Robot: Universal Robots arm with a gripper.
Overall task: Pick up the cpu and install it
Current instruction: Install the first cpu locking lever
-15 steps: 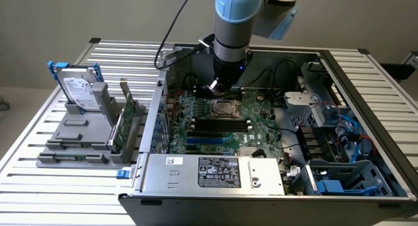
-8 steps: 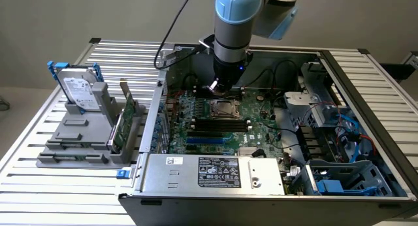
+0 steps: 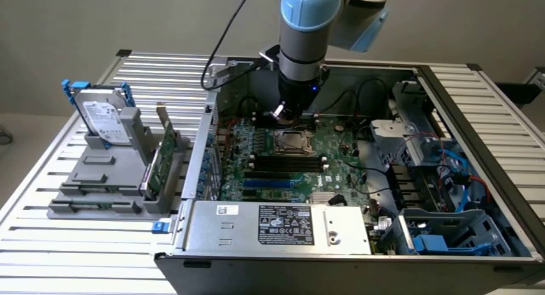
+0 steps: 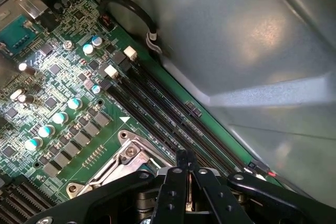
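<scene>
The socket (image 3: 294, 142) sits on the motherboard (image 3: 341, 173) inside the case (image 3: 341, 276); the hard drive (image 3: 102, 119) (upright) stands outside, at the exterior view's left.

An open computer case (image 3: 477, 199) lies on a slatted metal table (image 3: 51, 244). Inside it sits a green motherboard (image 3: 341, 173) with long black memory slots (image 4: 157, 114) and a row of blue-topped capacitors (image 4: 60, 117). A silver power supply (image 3: 281, 226) fills the near edge. To the exterior view's left, a hard drive (image 3: 102, 119) stands upright in a grey holder (image 3: 102, 180)
</scene>
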